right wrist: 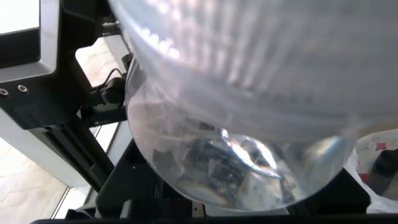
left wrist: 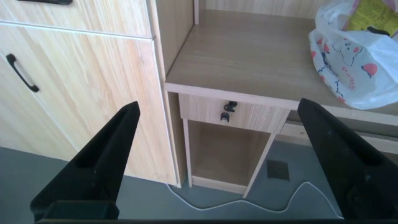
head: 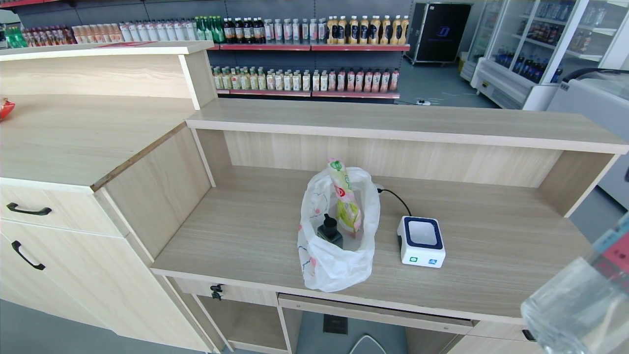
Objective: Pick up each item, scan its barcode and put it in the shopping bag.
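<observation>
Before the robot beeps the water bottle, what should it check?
1. Scanner window bare: ok.
2. Water bottle lifted off the counter: ok.
3. Its barcode facing the scanner: cannot tell.
4. Shopping bag mouth open: ok.
5. Room left beside the snack pack and dark bottle: ok, probably.
6. Left gripper open, clear of the bag: ok.

Open white shopping bag (head: 339, 268), snack packet (head: 347, 201) and dark bottle (head: 329, 230) inside; white scanner (head: 421, 241) just beside; clear bottle (head: 582, 302) well apart
</observation>
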Available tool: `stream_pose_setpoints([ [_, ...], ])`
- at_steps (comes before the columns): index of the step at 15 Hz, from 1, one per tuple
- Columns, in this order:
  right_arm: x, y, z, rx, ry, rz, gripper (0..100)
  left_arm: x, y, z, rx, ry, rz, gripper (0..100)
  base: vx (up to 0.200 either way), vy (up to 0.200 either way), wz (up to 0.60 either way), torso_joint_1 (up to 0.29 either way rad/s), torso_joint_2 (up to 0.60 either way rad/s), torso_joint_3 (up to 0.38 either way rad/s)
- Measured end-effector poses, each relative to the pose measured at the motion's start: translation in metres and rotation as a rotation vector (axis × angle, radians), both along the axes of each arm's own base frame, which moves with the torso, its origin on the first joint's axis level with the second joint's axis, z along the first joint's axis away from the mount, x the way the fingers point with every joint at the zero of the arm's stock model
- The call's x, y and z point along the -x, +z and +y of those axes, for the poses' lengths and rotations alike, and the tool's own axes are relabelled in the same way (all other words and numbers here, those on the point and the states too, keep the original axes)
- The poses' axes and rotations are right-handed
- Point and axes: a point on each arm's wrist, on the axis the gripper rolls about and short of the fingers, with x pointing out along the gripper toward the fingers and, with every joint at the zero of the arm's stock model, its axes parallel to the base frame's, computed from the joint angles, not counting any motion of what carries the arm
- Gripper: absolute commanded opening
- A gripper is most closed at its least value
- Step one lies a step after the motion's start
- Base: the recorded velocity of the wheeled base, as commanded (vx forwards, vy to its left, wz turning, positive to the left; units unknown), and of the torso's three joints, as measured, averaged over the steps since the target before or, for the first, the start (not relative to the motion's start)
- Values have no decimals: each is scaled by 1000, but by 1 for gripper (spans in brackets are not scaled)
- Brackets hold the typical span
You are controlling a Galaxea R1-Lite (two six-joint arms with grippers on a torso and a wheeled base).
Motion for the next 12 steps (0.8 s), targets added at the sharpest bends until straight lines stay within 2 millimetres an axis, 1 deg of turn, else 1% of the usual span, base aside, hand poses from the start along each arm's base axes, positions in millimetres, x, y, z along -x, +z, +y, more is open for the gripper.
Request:
stream_pose_setpoints([
  [8, 12, -4, -6, 14, -8, 33, 0, 0, 0, 0, 0, 0, 0, 100, 0, 0, 0, 0, 0, 0],
  [12, 13, -5, -8, 14, -25, 31, 0, 0, 0, 0, 0, 0, 0, 100, 0, 0, 0, 0, 0, 0],
])
